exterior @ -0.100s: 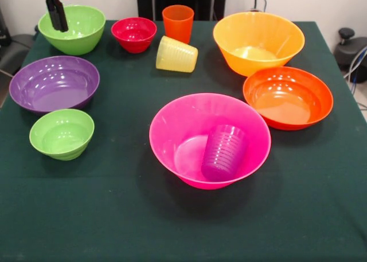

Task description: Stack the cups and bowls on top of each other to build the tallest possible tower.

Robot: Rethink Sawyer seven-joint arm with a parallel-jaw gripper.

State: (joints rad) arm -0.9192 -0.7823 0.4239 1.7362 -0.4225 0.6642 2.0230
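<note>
Hovering over medium green bowl, tool narrow-gapped, holding nothing visible. Pinch rim squarely, lift clear, carry toward pink bowl holding purple cup; seat level.

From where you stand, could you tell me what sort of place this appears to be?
Probably a robotics lab: a table under dark green cloth holds glossy plastic bowls such as the large pink bowl, the red and black robot hand hangs above, and cables trail alongside.

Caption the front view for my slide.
Purple ribbed cup lying inside large pink bowl; gripper over medium green bowl.
</note>
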